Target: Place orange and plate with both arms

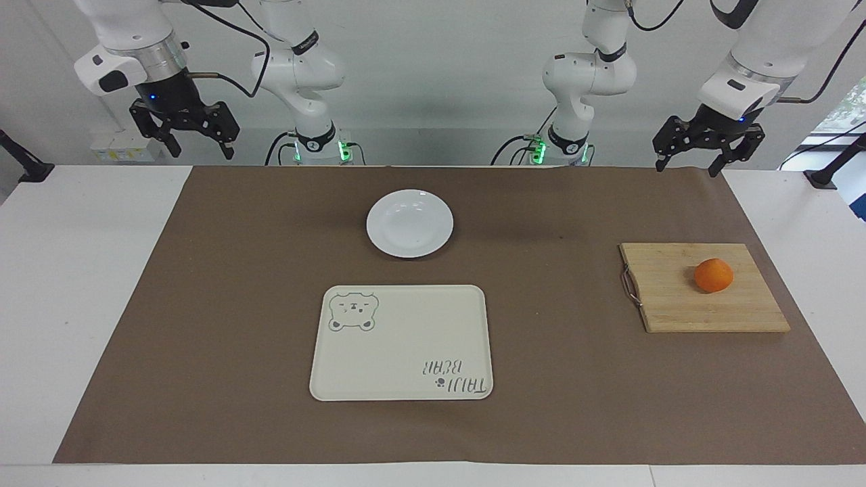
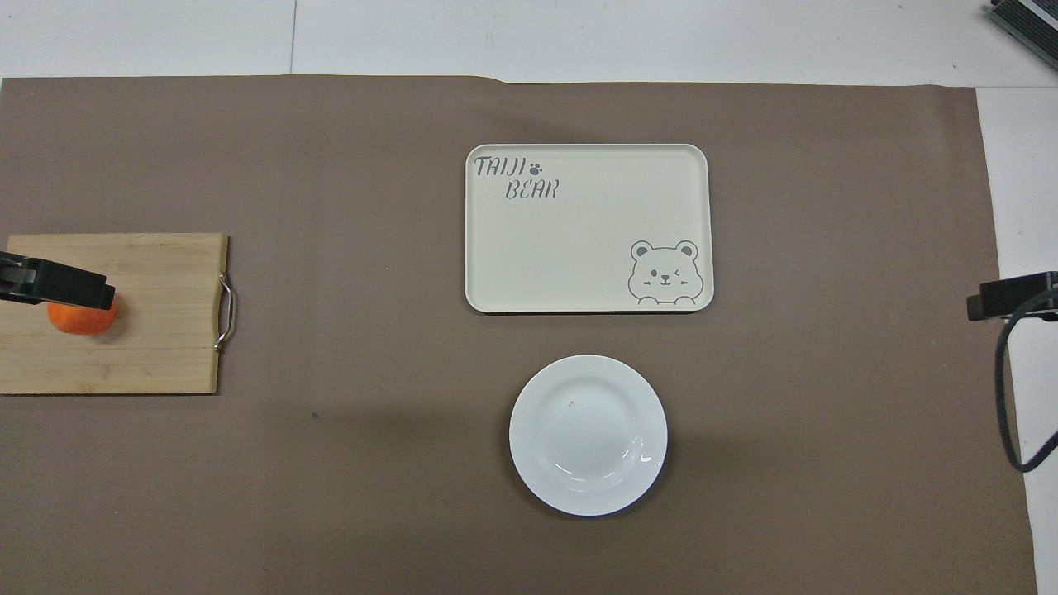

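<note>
Your left gripper [image 1: 698, 161] and right gripper [image 1: 198, 143] hang raised at the counter's left and right ends, jaws released, grasping nothing. The orange [image 1: 713, 275] sits on a wooden board [image 1: 676, 304] toward the left arm's end. The plate [image 1: 410, 223] rests mid-counter, nearer the robots than the bear tray [image 1: 406, 352].
</note>
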You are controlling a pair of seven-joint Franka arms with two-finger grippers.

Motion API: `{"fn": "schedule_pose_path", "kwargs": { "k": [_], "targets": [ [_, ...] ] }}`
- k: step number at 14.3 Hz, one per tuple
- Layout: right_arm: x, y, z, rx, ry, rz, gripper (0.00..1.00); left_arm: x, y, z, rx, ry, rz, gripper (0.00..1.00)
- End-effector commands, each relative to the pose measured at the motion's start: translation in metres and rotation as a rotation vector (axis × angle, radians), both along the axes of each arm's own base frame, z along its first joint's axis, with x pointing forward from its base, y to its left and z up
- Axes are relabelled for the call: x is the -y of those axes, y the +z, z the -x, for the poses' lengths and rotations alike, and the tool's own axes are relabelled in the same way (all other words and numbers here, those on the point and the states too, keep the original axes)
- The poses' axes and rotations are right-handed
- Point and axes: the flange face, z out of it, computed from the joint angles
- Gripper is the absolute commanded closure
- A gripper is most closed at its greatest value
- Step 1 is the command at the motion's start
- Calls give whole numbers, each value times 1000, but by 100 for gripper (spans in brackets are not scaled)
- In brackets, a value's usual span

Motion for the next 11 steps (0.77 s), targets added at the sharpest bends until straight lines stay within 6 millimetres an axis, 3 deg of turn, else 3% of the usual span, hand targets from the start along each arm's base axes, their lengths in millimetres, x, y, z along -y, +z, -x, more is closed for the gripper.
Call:
{"fn": "schedule_pose_path", "kwargs": {
  "k": [1, 11],
  "targets": [
    [0, 0, 7, 0, 4, 6, 0, -2, 3, 6, 9, 2, 13, 0],
    [0, 0, 8, 0, 4, 6, 0, 2, 2, 9, 4, 2, 12, 0]
  ]
}}
